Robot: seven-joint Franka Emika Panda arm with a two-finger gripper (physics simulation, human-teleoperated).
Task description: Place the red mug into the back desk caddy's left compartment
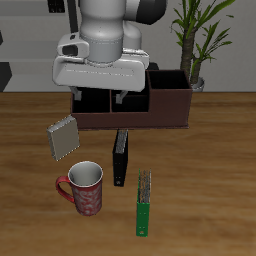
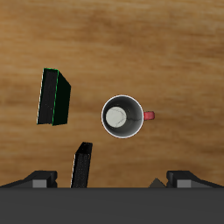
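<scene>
- My claw (image 1: 103, 99) hangs above the worktop (image 1: 200, 180), up near the desk caddy (image 1: 165, 108) at the back; fingers spread apart, nothing between them.
- Red mug (image 1: 84, 189) stands upright on the worktop near the front edge, well apart from the claw and lower than it.
- Wrist view looks straight down into the mug (image 2: 122, 115): pale grey inside, red handle sticking out sideways; fingertips (image 2: 39, 179) only peek in at the frame edge, clear of the mug.
- Caddy is dark maroon-brown with black-lined sections; my claw hides only part of its top at the left, so I can see its open right end section from here.
- Also on the worktop: a black book (image 1: 120, 157) just beside the mug, a green book (image 1: 144, 202) nearer the front edge, a small grey notebook (image 1: 63, 137) tilted up between mug and caddy.
- Black (image 2: 81, 164) and green (image 2: 52, 97) books also show in the wrist view, both apart from the mug.
- Worktop is brown wood grain.
- Potted plant (image 1: 198, 40) stands behind the caddy's end; pale wall behind.
</scene>
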